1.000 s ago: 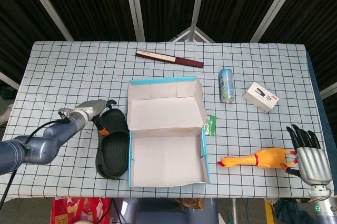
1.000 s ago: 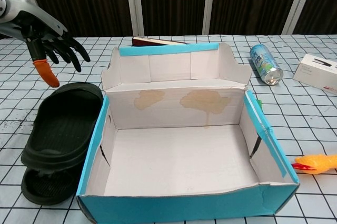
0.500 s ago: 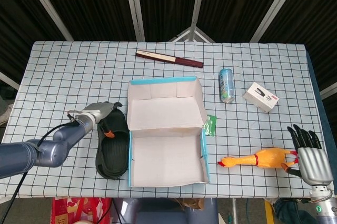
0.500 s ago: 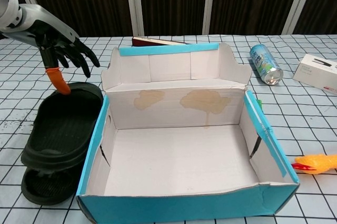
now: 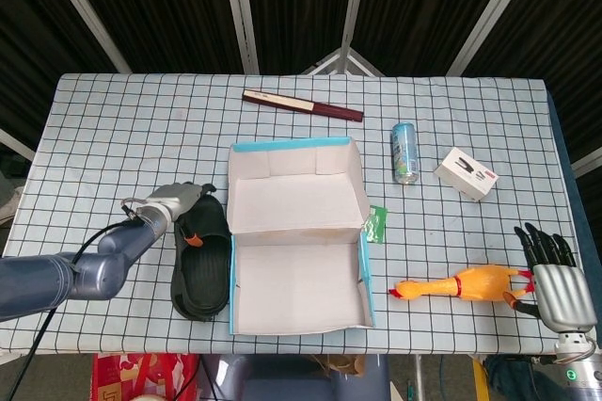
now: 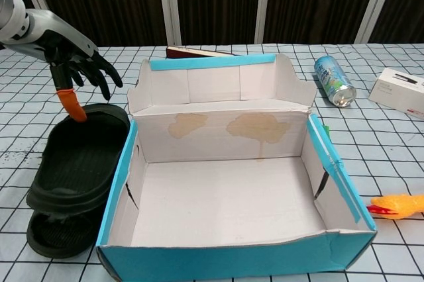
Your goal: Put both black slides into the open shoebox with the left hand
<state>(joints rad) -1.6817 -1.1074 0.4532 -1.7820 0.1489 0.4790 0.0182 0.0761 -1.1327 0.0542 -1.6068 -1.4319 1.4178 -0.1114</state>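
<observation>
A white cardboard shoebox with blue edges (image 5: pixel 299 250) sits open at the centre of the checked tablecloth (image 5: pixel 113 119). Just left of it, two black rubber slides (image 6: pixel 76 163) lie stacked, touching the box wall. The left hand (image 6: pixel 74 60), fingers spread, hovers at the upper slide's far end, its orange-tipped finger (image 6: pixel 70 104) touching the rim. At lower right, the right hand (image 5: pixel 553 274) rests with fingers spread beside a yellow rubber chicken (image 5: pixel 461 284).
</observation>
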